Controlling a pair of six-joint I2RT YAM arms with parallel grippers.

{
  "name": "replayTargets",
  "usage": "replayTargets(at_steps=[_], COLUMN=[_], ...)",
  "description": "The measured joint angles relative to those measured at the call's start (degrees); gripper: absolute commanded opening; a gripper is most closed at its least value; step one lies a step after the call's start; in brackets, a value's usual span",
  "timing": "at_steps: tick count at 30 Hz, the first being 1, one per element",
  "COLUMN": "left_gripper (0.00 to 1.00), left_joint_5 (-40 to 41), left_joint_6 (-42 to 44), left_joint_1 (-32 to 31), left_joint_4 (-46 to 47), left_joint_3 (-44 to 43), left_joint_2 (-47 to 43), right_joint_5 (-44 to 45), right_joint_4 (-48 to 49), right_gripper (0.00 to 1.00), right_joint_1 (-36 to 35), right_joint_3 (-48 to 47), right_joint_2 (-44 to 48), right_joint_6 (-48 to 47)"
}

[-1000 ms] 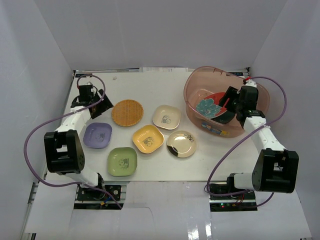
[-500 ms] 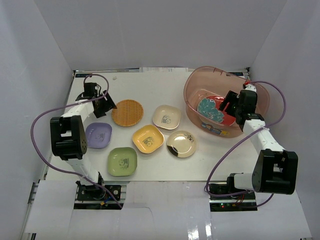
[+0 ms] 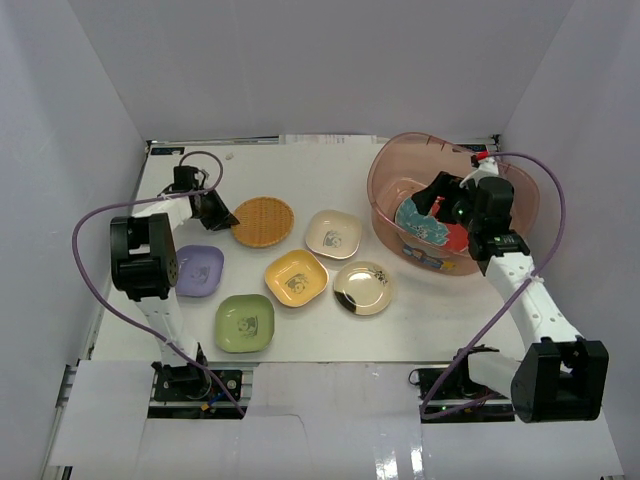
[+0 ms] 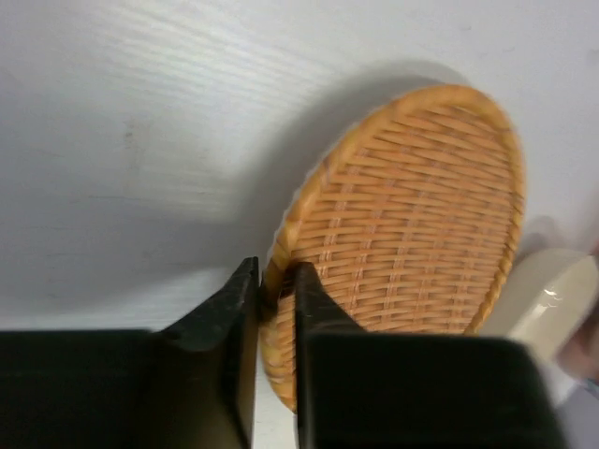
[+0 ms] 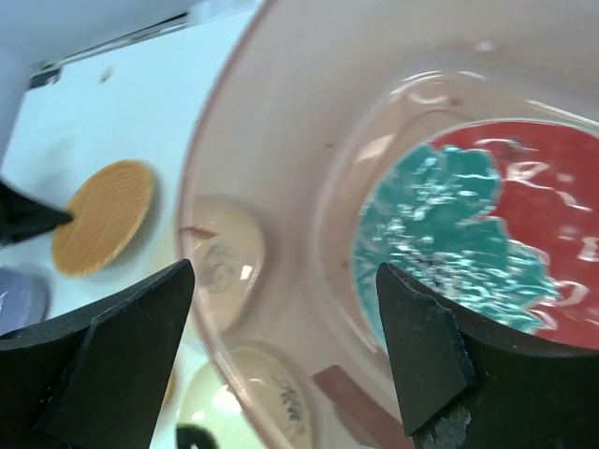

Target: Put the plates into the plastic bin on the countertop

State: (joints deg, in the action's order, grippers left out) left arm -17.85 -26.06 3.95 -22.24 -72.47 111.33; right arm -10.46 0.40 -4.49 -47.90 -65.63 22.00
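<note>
My left gripper (image 3: 218,212) (image 4: 278,295) is shut on the left rim of the orange woven plate (image 3: 263,221) (image 4: 412,215), which rests on the white countertop (image 3: 300,170). A red plate with a teal flower (image 3: 430,225) (image 5: 468,234) lies inside the pinkish plastic bin (image 3: 390,165) (image 5: 281,140). Over the bin's inside hangs my right gripper (image 3: 440,195) (image 5: 285,271), open and empty. Cream (image 3: 333,233), yellow (image 3: 296,277), gold (image 3: 363,287), green (image 3: 244,322) and lavender (image 3: 198,270) plates sit on the countertop.
White walls close in the countertop at the back and on both sides. The left arm's purple cable (image 3: 85,250) loops along the left edge. The bin stands at the back right, near the right wall.
My left gripper has closed on the woven plate's rim, and the plate has shifted slightly right. My right gripper has opened wider and drawn up from the red plate in the bin.
</note>
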Motion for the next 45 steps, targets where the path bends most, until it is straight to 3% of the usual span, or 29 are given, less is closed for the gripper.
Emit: replayTargets(at_steps=[1, 5, 10, 13, 18, 24, 32, 35, 36, 37, 40, 41, 44, 45], left_gripper=[0.0, 0.0, 0.0, 0.0, 0.0, 0.0, 0.0, 0.0, 0.0, 0.01, 0.28, 0.5, 0.75, 0.78], left_joint_5=[-2.2, -5.7, -4.3, -4.4, -10.7, -20.4, -26.5, -28.2, -28.5, -28.6, -27.2, -27.1, -28.2, -28.4], left_joint_6=[-0.5, -2.3, -3.5, -4.7, -8.9, -14.0, -16.8, -17.5, -17.6, -17.6, -15.3, -15.3, -15.0, -14.2], left_joint_1=[0.3, 0.9, 1.0, 1.2, 1.3, -1.7, -7.9, -9.3, -9.8, -10.2, -9.5, -9.5, -11.4, -12.5], left_joint_4=[0.6, 3.8, 6.7, 8.3, 14.7, 20.8, 23.9, 25.5, 26.0, 26.4, 26.4, 26.3, 25.0, 24.3], left_joint_3=[-0.2, -1.5, 3.4, 7.3, 13.9, 20.5, 21.5, 21.5, 21.5, 21.5, 22.1, 22.3, 22.0, 21.8], left_joint_2=[0.0, -1.6, -8.2, -15.2, -27.6, -35.1, -38.2, -39.7, -40.0, -40.0, -39.5, -39.4, -39.9, -40.3], right_joint_5=[-0.8, -5.4, -12.4, -15.3, -15.9, -15.3, -11.9, -11.4, -11.8, -11.8, -14.8, -15.2, -15.2, -15.0], right_joint_4=[0.6, 2.2, 6.2, 6.7, 7.2, 7.1, 7.1, 7.3, 7.8, 8.2, 10.9, 11.1, 10.8, 10.5], right_gripper=[0.84, 0.85, 0.97, 0.91, 0.91, 0.93, 0.99, 0.6, 0.23, 0.12, 0.08, 0.08, 0.08, 0.08], right_joint_1=[-1.3, -6.8, -13.7, -18.2, -23.8, -26.7, -27.2, -27.1, -27.1, -27.1, -26.1, -25.8, -24.8, -23.3], right_joint_3=[0.0, 0.0, -0.5, -3.5, -8.9, -13.2, -13.4, -13.3, -13.2, -13.1, -12.7, -12.7, -12.5, -12.3], right_joint_2=[0.1, -0.4, -2.8, -6.6, -12.8, -19.0, -20.7, -20.7, -20.7, -20.7, -19.3, -18.1, -15.3, -14.6], right_joint_6=[0.2, 0.8, 2.0, 2.0, 2.7, 4.1, 6.3, 7.1, 8.0, 8.3, 13.3, 13.9, 13.0, 13.0])
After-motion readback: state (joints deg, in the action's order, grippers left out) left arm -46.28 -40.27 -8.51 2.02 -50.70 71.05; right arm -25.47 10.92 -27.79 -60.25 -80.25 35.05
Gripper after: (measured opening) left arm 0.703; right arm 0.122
